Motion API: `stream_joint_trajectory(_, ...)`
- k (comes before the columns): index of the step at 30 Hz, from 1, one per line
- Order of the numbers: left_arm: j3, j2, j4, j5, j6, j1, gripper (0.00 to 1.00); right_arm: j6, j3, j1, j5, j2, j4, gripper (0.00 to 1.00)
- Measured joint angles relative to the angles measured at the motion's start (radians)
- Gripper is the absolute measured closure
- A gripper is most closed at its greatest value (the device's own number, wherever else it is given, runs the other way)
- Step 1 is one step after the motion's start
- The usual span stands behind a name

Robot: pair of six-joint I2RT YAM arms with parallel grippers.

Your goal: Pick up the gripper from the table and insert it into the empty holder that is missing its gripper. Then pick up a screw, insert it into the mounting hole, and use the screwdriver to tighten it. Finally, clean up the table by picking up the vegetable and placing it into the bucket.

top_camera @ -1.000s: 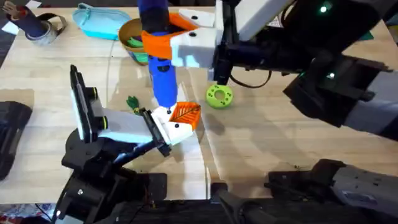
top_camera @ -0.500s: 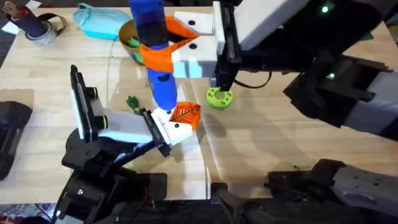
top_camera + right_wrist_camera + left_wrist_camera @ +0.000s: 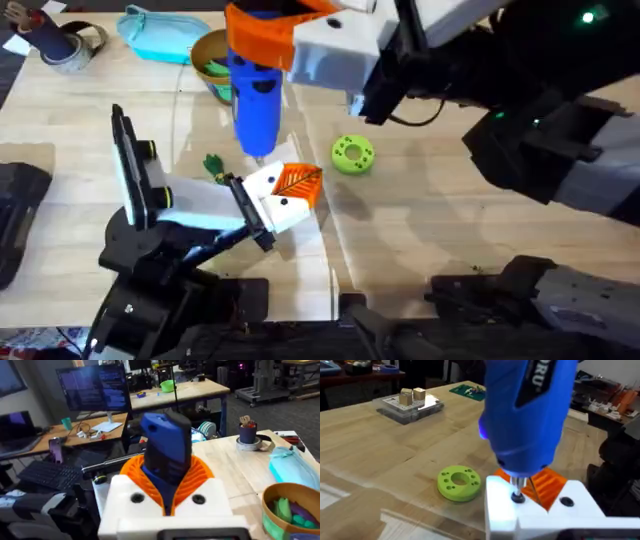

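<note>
Gripping the screwdriver (image 3: 255, 95), the right hand (image 3: 300, 45) hovers over the holder (image 3: 272, 200).

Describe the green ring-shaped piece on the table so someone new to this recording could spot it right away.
Start at the wooden table and find the blue screwdriver standing tip-down over the white holder. Just to the robot's right of that holder lies the green disc, flat on the bare wood. It is the only lime-green round piece there, with a central hole ringed by smaller holes.

Cluttered desks (image 3: 90, 435), glowing monitor (image 3: 92, 387) behind
</note>
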Motion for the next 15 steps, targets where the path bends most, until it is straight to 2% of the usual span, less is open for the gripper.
stream_joint_trajectory(7,0.000,0.000,0.000,0.000,0.000,0.000,0.986,0.005,0.000,-0.020,0.016,0.000,-0.065,0.955)
stream_joint_trajectory(15,0.000,0.000,0.000,0.000,0.000,0.000,0.986,-0.015,0.000,-0.217,0.025,0.000,-0.201,0.955)
